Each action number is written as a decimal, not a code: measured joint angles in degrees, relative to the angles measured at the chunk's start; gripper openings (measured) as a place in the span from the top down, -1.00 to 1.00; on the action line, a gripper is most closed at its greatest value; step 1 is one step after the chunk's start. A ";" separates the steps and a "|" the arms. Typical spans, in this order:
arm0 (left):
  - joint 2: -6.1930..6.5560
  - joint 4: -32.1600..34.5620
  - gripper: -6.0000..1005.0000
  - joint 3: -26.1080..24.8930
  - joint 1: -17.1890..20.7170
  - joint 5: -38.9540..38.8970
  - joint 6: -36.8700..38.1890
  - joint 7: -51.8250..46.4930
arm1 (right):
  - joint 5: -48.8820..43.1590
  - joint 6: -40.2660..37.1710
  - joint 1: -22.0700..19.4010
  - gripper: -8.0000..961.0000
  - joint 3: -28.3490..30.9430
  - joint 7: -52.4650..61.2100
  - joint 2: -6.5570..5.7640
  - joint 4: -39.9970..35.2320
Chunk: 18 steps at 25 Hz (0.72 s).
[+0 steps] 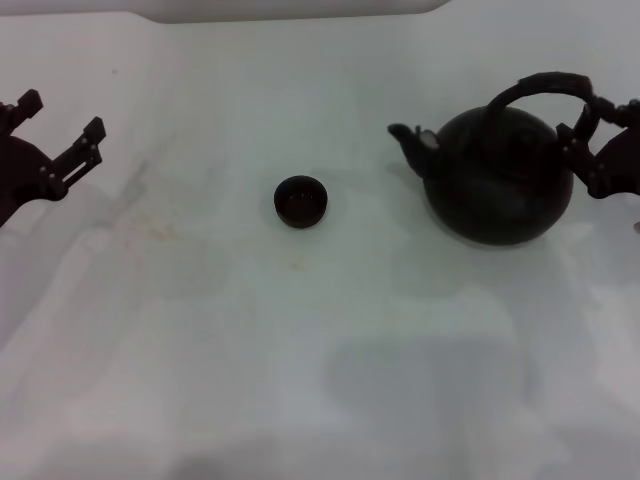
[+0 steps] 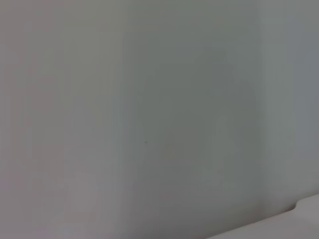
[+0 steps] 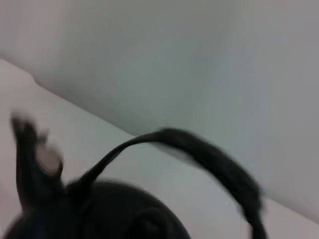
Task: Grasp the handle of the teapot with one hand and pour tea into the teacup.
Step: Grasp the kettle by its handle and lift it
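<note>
The black teapot [image 1: 500, 180] stands on the white table at the right, its spout pointing left toward the teacup [image 1: 300, 201], which sits near the middle. The arched handle [image 1: 540, 85] spans the pot's top. My right gripper [image 1: 592, 125] is at the handle's right end, its fingers spread on either side of it and not closed. The right wrist view shows the handle [image 3: 199, 149], the pot's body [image 3: 99, 214] and the spout [image 3: 30, 149] close up. My left gripper [image 1: 60, 115] is open and empty at the far left. No tea shows.
The white table [image 1: 300, 350] runs wide in front of the cup and pot. Its back edge [image 1: 300, 15] lies at the far side. The left wrist view shows only pale surface.
</note>
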 joint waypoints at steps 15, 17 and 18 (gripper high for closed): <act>-0.02 0.00 -0.66 -0.08 0.28 0.04 0.03 0.02 | -0.02 0.52 -0.51 0.01 -0.16 0.48 -0.14 2.43; -0.02 -0.01 -0.66 -0.08 0.27 0.04 0.06 0.02 | -0.01 0.58 -0.52 0.02 -0.16 0.48 -0.16 2.59; -0.02 -0.01 -0.66 -0.08 0.27 0.03 0.06 0.02 | 0.00 0.64 -0.53 0.02 -0.16 0.48 -0.16 2.66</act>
